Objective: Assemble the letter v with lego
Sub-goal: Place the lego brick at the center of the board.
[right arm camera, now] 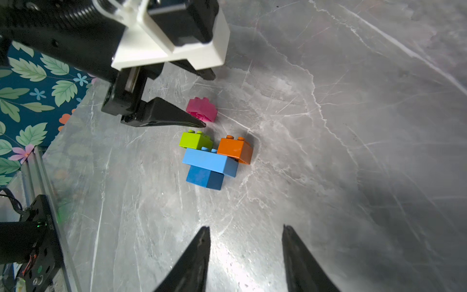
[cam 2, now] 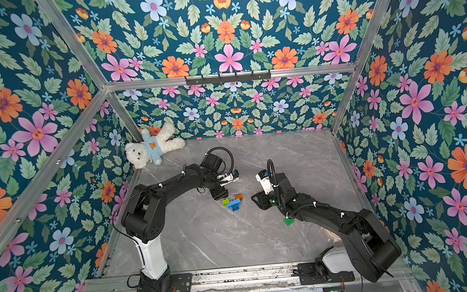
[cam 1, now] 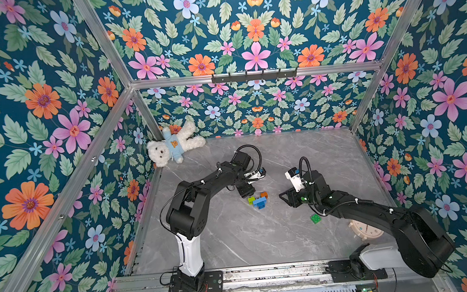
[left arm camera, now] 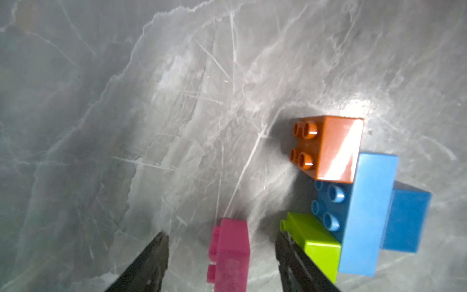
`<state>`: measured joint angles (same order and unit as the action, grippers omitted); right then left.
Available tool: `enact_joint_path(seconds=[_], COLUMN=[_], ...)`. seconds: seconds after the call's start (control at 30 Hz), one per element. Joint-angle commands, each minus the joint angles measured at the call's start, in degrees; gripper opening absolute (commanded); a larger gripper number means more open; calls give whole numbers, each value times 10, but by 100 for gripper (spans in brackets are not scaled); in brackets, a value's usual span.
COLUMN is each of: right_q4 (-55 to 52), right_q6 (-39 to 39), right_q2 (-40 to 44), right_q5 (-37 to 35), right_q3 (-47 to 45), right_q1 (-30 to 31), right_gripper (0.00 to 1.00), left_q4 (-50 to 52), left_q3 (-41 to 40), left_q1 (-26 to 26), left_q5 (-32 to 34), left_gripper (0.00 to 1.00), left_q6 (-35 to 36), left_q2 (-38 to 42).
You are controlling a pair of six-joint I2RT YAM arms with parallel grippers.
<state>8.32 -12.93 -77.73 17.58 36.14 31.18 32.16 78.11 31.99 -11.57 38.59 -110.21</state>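
Observation:
A joined lego cluster (cam 1: pixel 258 200) lies on its side mid-table: a long light-blue brick (right arm camera: pixel 209 161) on a dark blue brick (right arm camera: pixel 204 178), with a lime brick (right arm camera: pixel 194 140) and an orange brick (right arm camera: pixel 235 149) on its studs. A loose pink brick (left arm camera: pixel 231 252) lies on the table between the fingers of my open left gripper (left arm camera: pixel 222 235), touching neither; in both top views the gripper hides it. The lime brick (left arm camera: pixel 316 242) sits just outside one finger. My right gripper (right arm camera: pixel 246 230) stands open and empty, right of the cluster. A green brick (cam 1: pixel 315 218) lies beside the right arm.
A white teddy bear (cam 1: pixel 172 147) lies in the back left corner. A peach alarm clock (cam 1: pixel 365 229) sits partly under the right arm. Floral walls and aluminium posts enclose the grey marble table (cam 1: pixel 234 238).

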Motion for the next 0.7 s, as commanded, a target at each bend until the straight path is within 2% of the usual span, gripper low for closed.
enact_joint_path(seconds=[0.0,0.1,0.23,0.3,0.33,0.4,0.53,0.67], right_q4=[8,20,43,57,64,71,72,59], right_q6=[-2,-11,-50,-72,-79,-93,-107,-113], right_q2=[-5,-6,-36,-59,-71,-94,-136,-156], right_q5=[-17,-39,-68,-79,-90,-103,-114,-145], right_q3=[-2,-13,-20,-20,-18,-10,17,40], right_q1=[13,46,97,121,132,138,145,157], right_gripper=[49,49,49,52,55,56,56,56], left_q4=[-4,-12,-55,-90,-109,-147,-175,-236], left_q3=[-1,-2,-41,-86,-116,-170,-228,-277], left_q1=[-1,-3,-11,-11,-11,-11,-11,-14], left_q5=[25,48,70,84,88,96,72,29], left_gripper=[72,73,74,74,74,76,80,82], left_q6=[-12,-34,-61,-47,-29,12,72,98], left_q2=[8,25,87,129,151,179,195,216])
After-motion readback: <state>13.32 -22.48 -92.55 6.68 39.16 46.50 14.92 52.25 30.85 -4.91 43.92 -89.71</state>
